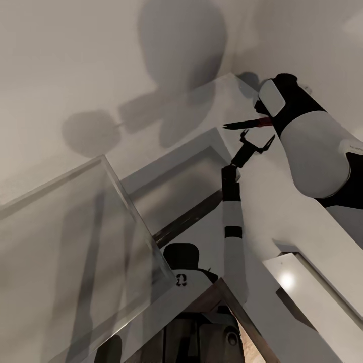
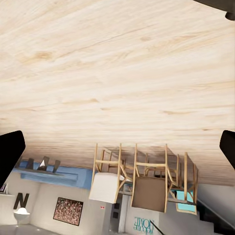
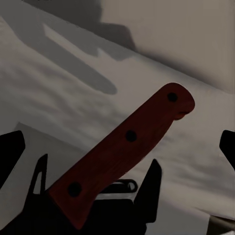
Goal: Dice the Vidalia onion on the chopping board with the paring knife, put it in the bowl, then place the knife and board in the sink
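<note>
- paring knife (image 1: 247, 124): red handle, dark pointed blade; carried in the air by the right end effector (image 1: 265, 121), blade jutting out sideways towards the left arm. in the right wrist view the riveted handle (image 3: 128, 137) lies slantwise between the spread fingers, in front of the dark left end effector.
- right end effector: fingers spread wide, the knife handle between them; neither finger is visibly pressed on it.
- left end effector (image 1: 256, 142): fingers spread, carrying nothing, raised just below the blade. its wrist view looks over a pale wood floor (image 2: 117, 73) towards chairs (image 2: 147, 181).
- head view: tilted down at a light wall (image 1: 75, 60) with the robot's shadows; glass panels (image 1: 75, 242) below. sink, chopping board, bowl, onion: place cannot be told from these pictures.
- step in hand, as judged: carrying the knife towards its next place.
- handling advice: watch the handle, since the slanted hold between spread fingers could let the knife pivot; hold the blade away from the left arm; turn the head to find the worktop before lowering.
</note>
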